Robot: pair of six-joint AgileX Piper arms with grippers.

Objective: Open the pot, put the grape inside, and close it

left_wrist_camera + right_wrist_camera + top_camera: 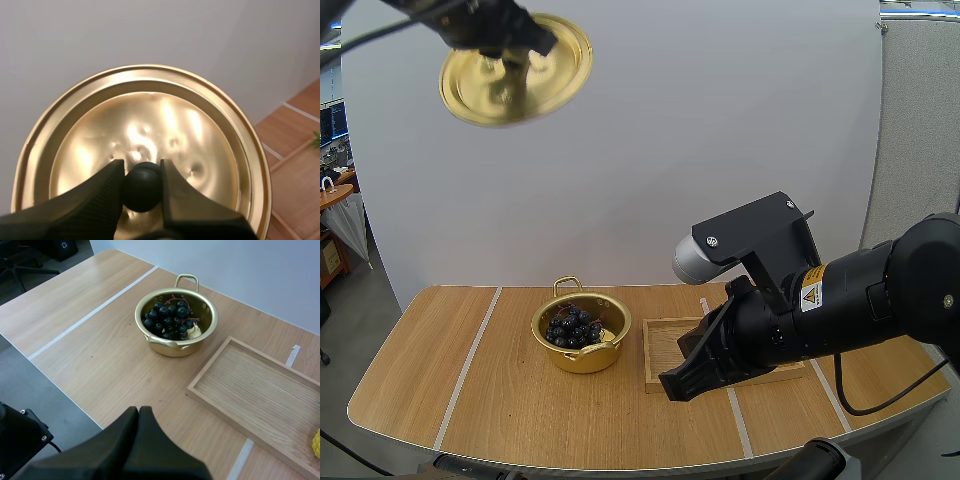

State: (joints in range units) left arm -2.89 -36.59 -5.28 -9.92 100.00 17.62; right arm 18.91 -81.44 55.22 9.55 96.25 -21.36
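Note:
The gold pot [582,340] [176,322] stands open on the table with a bunch of dark grapes [574,327] [170,318] inside it. High above the table's left side, my left gripper [510,55] [142,186] holds the gold lid [516,70] [145,145] tilted, its fingers pinching the black knob [142,186]. My right gripper [688,378] [138,416] hangs over the table just right of the pot, near the wooden tray's front left corner, fingers lying together with nothing between them.
A shallow wooden tray [665,350] [260,395] lies right of the pot. A yellow object [315,442] sits at the tray's far end. Pale tape lines [470,365] cross the wooden table.

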